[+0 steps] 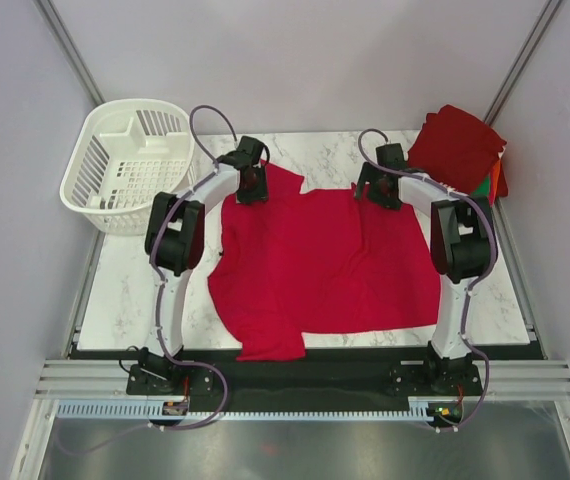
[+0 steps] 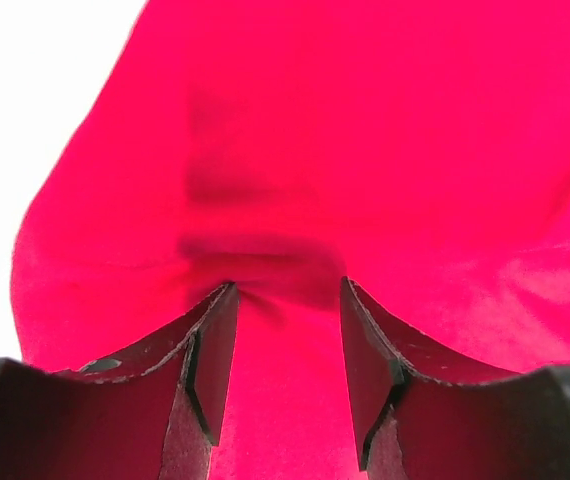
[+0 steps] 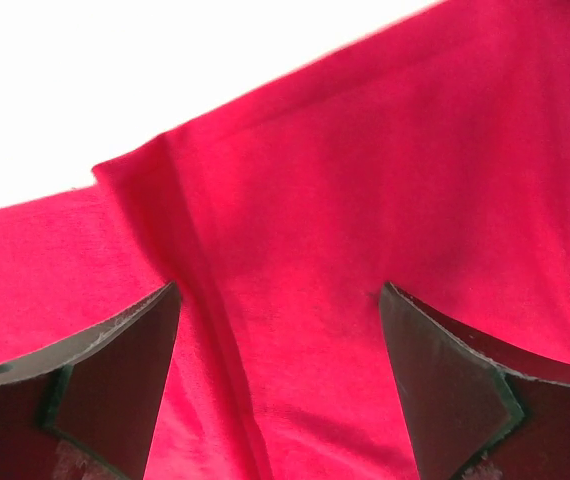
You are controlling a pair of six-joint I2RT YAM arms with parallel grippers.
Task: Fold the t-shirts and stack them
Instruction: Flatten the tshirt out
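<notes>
Left gripper (image 2: 285, 290) had its jaws partly apart over a pucker of the bright red t-shirt (image 1: 325, 260), and right gripper (image 3: 277, 290) stood wide open astride a raised crease, neither clearly pinching cloth. Only the top view showed the shirt spread flat on the table (image 1: 115, 290), long axis left to right, sleeves jutting far and near at its left end, with folded shirts (image 1: 460, 150) stacked at the far right corner.

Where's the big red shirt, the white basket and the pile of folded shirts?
Big red shirt (image 1: 335, 260): top view, middle of the spread cloth.
White basket (image 1: 87, 180): top view, its left slatted wall.
Pile of folded shirts (image 1: 457, 145): top view, the dark red one on top.
</notes>
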